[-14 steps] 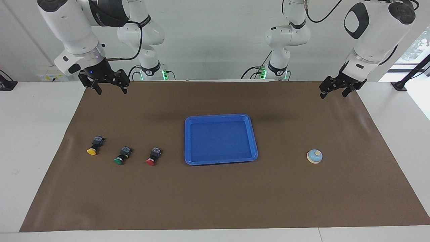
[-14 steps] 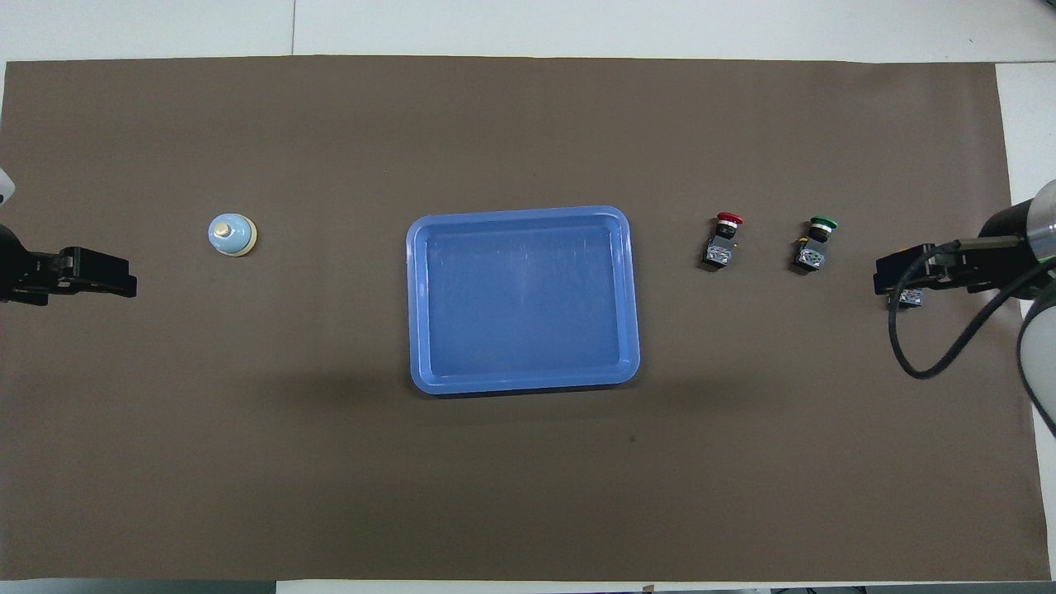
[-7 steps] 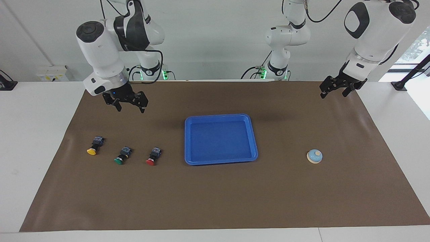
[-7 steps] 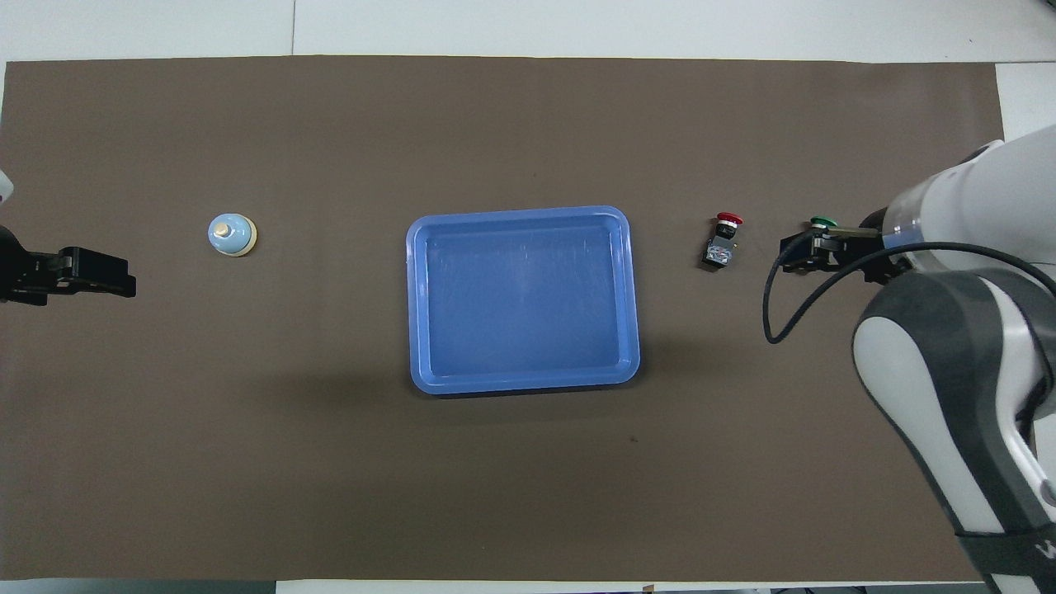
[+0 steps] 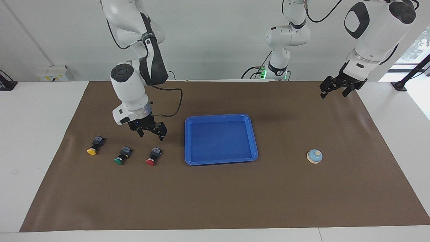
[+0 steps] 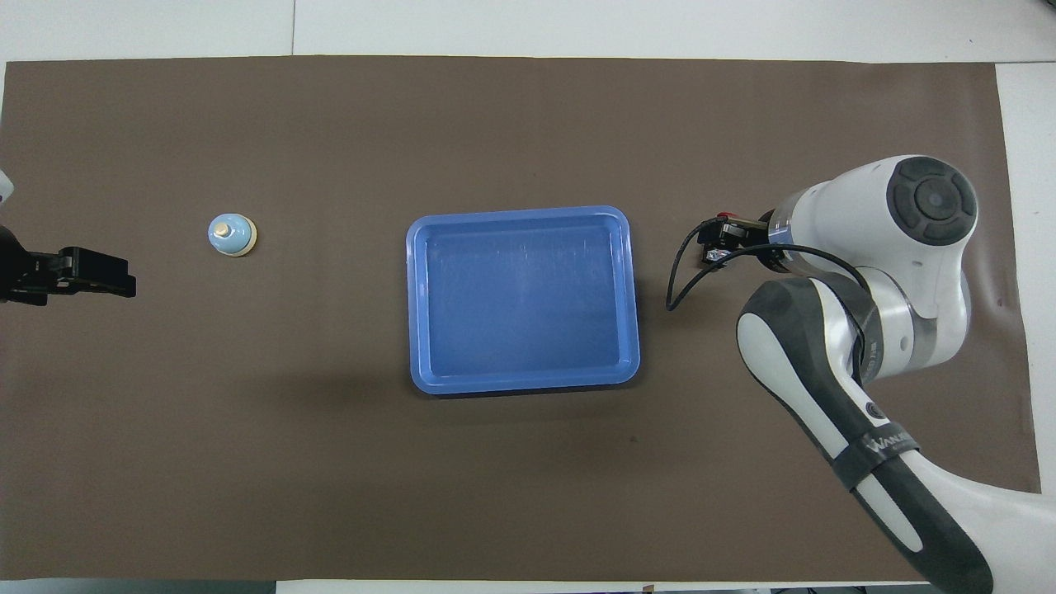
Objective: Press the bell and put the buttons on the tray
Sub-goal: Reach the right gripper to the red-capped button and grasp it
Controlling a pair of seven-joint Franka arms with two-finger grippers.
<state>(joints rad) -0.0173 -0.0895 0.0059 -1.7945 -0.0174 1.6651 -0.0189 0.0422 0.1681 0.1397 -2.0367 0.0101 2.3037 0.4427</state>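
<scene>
Brown matting covers the tabletop (image 5: 215,201) under me. My right gripper (image 5: 152,131) hangs above the red button (image 5: 153,157), fingers (image 5: 162,133) spread wide, holding nothing and touching nothing, though from overhead my wrist hides most of that button, so the gap looks small but I can't gauge it. Green button (image 5: 121,156) and yellow button (image 5: 94,146) lie at the red one's nine o'clock in the facing view. Blue tray (image 5: 188,141) sits mid-mat, bare. My left gripper (image 5: 334,89) waits spread and empty; the bell (image 5: 314,156) sits at its six o'clock.
</scene>
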